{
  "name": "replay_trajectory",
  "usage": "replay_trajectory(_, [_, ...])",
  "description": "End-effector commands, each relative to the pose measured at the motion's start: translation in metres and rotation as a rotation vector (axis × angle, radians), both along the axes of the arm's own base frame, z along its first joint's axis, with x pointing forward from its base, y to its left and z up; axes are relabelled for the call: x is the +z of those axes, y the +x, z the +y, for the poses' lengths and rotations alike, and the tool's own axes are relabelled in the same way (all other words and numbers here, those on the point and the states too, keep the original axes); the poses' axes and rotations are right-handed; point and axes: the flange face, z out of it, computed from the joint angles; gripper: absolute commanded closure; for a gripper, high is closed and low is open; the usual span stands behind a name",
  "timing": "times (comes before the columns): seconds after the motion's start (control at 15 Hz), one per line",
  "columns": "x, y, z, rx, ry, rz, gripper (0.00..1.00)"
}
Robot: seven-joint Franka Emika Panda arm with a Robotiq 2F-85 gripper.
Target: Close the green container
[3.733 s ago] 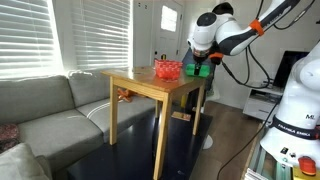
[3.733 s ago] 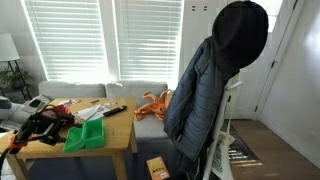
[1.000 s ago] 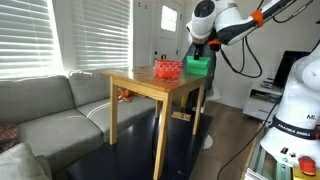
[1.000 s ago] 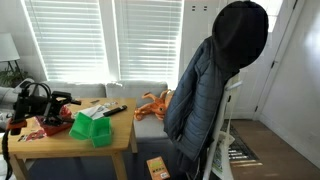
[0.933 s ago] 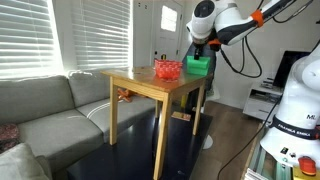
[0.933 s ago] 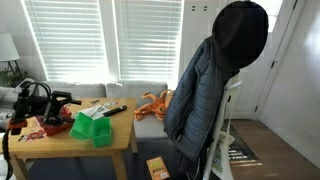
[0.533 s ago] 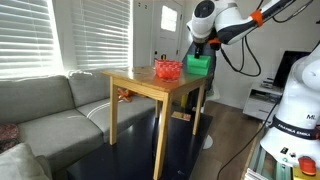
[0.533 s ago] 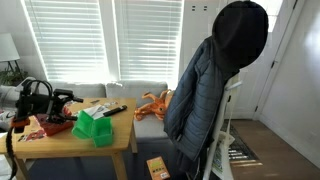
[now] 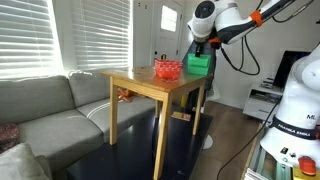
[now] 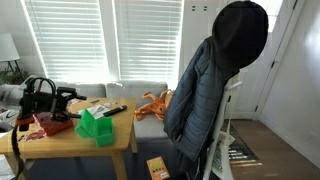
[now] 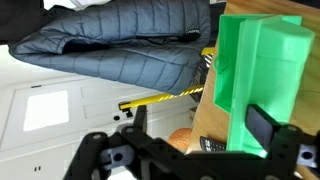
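The green container (image 10: 97,128) stands on the wooden table (image 10: 70,146) with its hinged lid raised nearly upright; it also shows in an exterior view (image 9: 199,64). In the wrist view the green lid (image 11: 265,60) fills the right side. My gripper (image 11: 200,120) is open, with one finger pad pressed against the lid's wall and the other finger well clear of it. In both exterior views the gripper (image 10: 70,108) (image 9: 203,52) is right beside the raised lid.
A red mesh bowl (image 9: 167,69) sits next to the container, and a black remote (image 10: 113,110) lies on the table. A dark jacket (image 10: 215,80) hangs on a coat stand beside the table. A grey sofa (image 9: 50,110) lies beyond it.
The lid, flat open 3.7 s ago, now stands raised. Over the last second my gripper has edged toward the container, tipping the lid a little further.
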Motion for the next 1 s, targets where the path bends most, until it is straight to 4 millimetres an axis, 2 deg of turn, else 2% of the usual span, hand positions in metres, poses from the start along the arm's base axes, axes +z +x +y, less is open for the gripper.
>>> replay_trajectory(0.0, [0.007,0.002,-0.010,-0.015,-0.033,-0.022,0.00])
replay_trajectory(0.93, [0.009,0.008,-0.040,-0.019,-0.086,-0.037,0.00])
